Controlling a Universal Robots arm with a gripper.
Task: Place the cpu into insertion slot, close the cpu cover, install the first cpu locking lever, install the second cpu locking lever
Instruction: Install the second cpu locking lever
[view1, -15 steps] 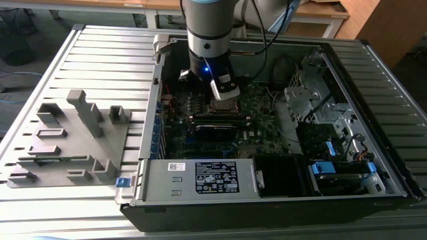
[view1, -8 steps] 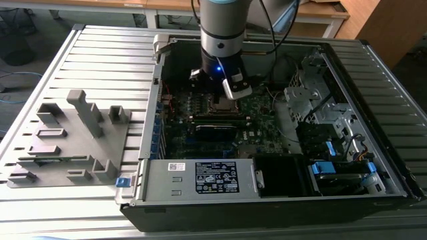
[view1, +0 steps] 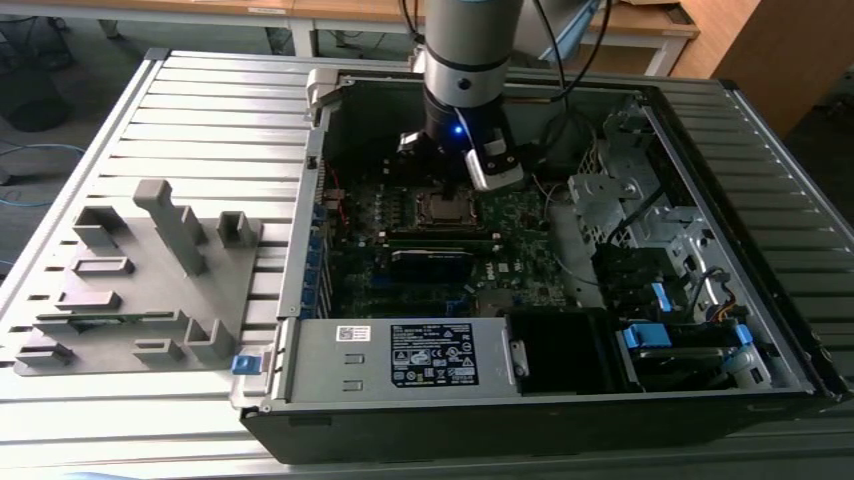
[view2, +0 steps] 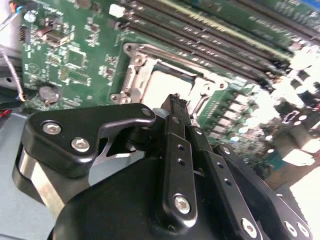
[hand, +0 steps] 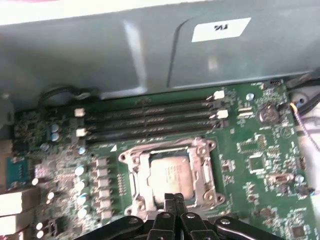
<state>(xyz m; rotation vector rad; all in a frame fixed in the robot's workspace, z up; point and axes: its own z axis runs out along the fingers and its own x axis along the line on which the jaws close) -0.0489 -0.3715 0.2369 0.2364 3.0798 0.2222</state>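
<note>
The cpu (hand: 172, 174) (view2: 162, 86) lies flat in the insertion slot (view1: 441, 207) on the green motherboard, its grey top showing. The silver cpu cover (hand: 206, 170) (view2: 134, 75) lies down around it, and the chip shows through its window. My gripper (hand: 173, 197) (view2: 176, 100) hangs just above the slot's near edge, its two black fingers pressed together with nothing between them. A thin metal lever wire (view2: 199, 102) runs beside the fingertips; whether it is latched I cannot tell. In the exterior view the arm (view1: 467, 70) stands upright over the slot.
Black memory slots (hand: 150, 120) run alongside the slot, towards the grey case wall (hand: 150, 55). A grey fixture block (view1: 134, 270) lies at the exterior view's left. The power supply (view1: 400, 355) and the drive cage (view1: 641, 220) bound the board inside the open case.
</note>
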